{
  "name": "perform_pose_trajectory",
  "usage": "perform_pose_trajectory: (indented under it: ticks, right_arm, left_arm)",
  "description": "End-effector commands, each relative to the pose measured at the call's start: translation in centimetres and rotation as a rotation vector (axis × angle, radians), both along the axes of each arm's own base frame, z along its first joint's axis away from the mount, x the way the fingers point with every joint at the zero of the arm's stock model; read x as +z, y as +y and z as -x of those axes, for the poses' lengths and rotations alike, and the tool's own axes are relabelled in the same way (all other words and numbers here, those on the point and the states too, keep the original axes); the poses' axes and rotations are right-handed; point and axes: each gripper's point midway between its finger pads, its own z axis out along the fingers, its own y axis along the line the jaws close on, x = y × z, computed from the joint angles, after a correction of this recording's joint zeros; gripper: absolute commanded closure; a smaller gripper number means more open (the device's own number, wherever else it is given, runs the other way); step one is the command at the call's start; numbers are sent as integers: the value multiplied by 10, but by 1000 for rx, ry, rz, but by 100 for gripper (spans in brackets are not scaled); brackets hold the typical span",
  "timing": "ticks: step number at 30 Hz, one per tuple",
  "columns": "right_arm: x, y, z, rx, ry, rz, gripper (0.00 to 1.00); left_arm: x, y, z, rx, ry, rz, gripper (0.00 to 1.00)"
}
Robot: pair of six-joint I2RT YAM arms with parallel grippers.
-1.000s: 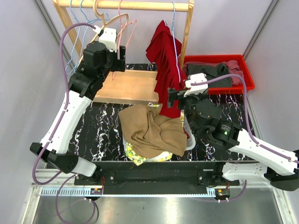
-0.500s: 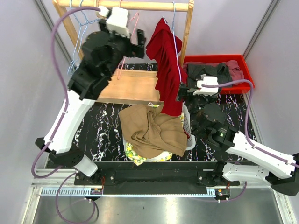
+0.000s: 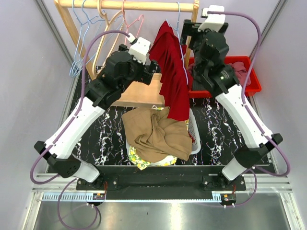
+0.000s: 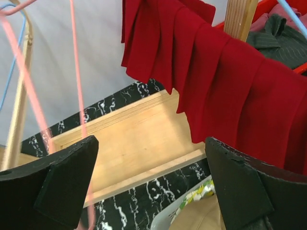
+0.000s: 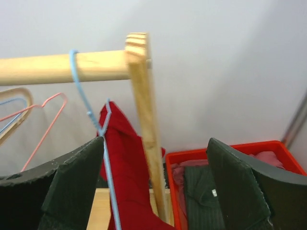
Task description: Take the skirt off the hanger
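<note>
Presently, all places reckoned from the wooden rail (image 3: pixel 144 5).

- Skirt (image 3: pixel 172 76): red, pleated, hanging below the rail's right end, just beside the upright post (image 5: pixel 146 143). Not yet removed.
- Hanger (image 5: pixel 87 98): blue wire, hooked over the rail close to the post, the skirt draped on it. How the skirt is fastened cannot be told.
- Left gripper (image 4: pixel 151 158): jaws spread wide, empty; below the rail, near the skirt's left edge, apart from the cloth.
- Right gripper (image 5: pixel 154 143): jaws spread wide, empty; level with the rail's right end, facing hook and post, touching neither.
- Basket (image 3: pixel 194 139): well below the rail, under the skirt's hem, heaped with brown cloth (image 3: pixel 156 132).
- Red bin (image 3: pixel 254 72): right of the post, holding dark clothes.

Hazards, as judged:
- A tug on the skirt while the hanger is unsteadied may swing the hanger or lift its hook off the rail.
- The right fingers, closing so near the post, may strike wood or miss the thin wire.
- A pinch on one pleat only may slip.
</note>
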Motion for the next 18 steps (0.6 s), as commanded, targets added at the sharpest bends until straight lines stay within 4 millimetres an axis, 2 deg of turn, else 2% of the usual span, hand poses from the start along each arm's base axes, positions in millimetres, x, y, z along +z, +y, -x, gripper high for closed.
perform_pose_trajectory:
  ticks: [1, 4, 9, 16, 18]
  right_arm:
    - [-10, 35, -1, 180, 86, 67, 6]
    - [-21, 45, -1, 228, 119, 60, 11]
    - [-37, 48, -2, 238, 160, 59, 12]
    - [-80, 62, -23, 265, 244, 86, 14]
    - [-86, 64, -29, 264, 256, 91, 16]
  left_arm:
    - [58, 28, 28, -1, -151, 68, 1]
    - [57, 31, 30, 2, -152, 57, 1]
    - [59, 33, 32, 4, -156, 60, 1]
    - [62, 36, 35, 6, -162, 64, 1]
    - [62, 36, 35, 4, -162, 64, 1]
